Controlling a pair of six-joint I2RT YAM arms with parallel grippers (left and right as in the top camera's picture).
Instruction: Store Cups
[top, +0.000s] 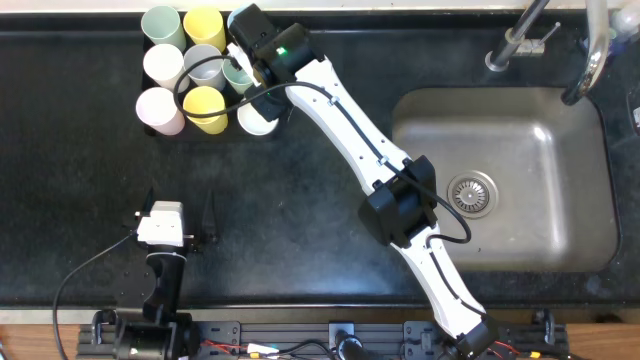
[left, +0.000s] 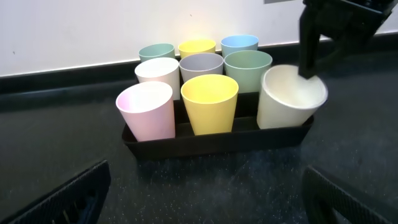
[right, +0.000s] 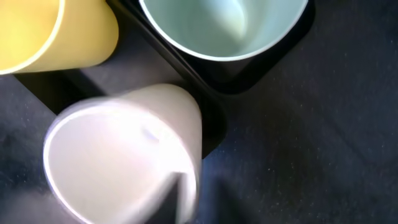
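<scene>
While the right gripper (left: 309, 67) appears pinched on the rim of the white cup (left: 289, 99), one finger inside the mouth and the other outside, that cup sits tilted in the last free corner of the black tray (left: 217, 142), leaning outward over the tray's wall rather than standing upright like its eight neighbours. The main risk, as I judge it, is letting go too early: with the base not flat in its compartment, the cup may tip out onto the dark countertop (left: 186, 186) and roll. A second risk is pressing down at this angle, which could wedge the base against the tray's edge or shove the whole tray sideways, since nothing braces it. The green cup (left: 247, 65) just behind and the yellow cup (left: 209, 102) beside it stand close enough that a sideways swing of the wrist could knock them askew. Pulling the inner finger out at a slant could also drag the light cup up with it. The left gripper (left: 206, 171) hangs above the counter and well apart from the tray, its fingers spread and holding nothing, so it offers no support
</scene>
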